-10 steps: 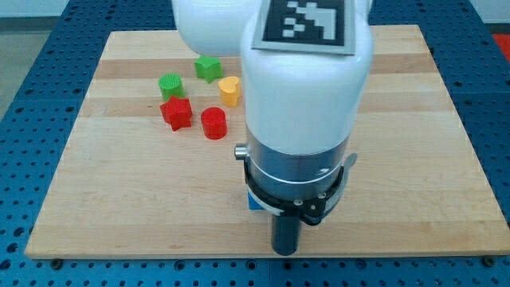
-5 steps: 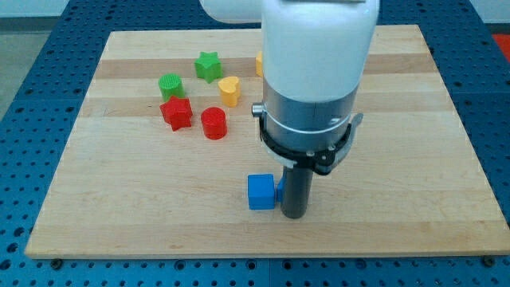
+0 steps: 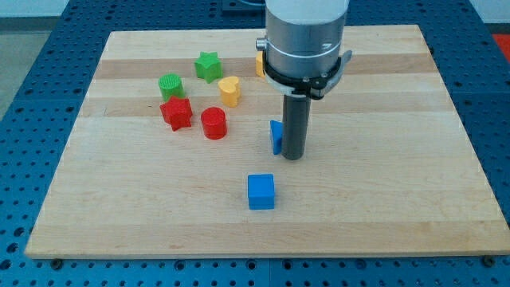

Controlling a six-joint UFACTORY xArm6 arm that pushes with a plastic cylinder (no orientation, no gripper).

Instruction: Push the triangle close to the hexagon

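Note:
My tip (image 3: 293, 157) rests on the board near the middle. A small blue block (image 3: 276, 136), likely the triangle, touches the rod's left side and is partly hidden by it. An orange-yellow block (image 3: 259, 64), probably the hexagon, peeks out from behind the arm's left edge toward the view's top; most of it is hidden. A blue cube (image 3: 260, 192) lies below and left of the tip, apart from it.
A cluster sits at the view's upper left: green star (image 3: 208, 66), green round block (image 3: 170, 85), yellow heart (image 3: 229, 91), red star (image 3: 177, 113), red cylinder (image 3: 213, 123). The wooden board (image 3: 414, 159) lies on a blue perforated table.
The arm has moved toward the view's top. The small blue block travelled with the rod, away from the blue cube and toward the orange-yellow block. The cube stayed put.

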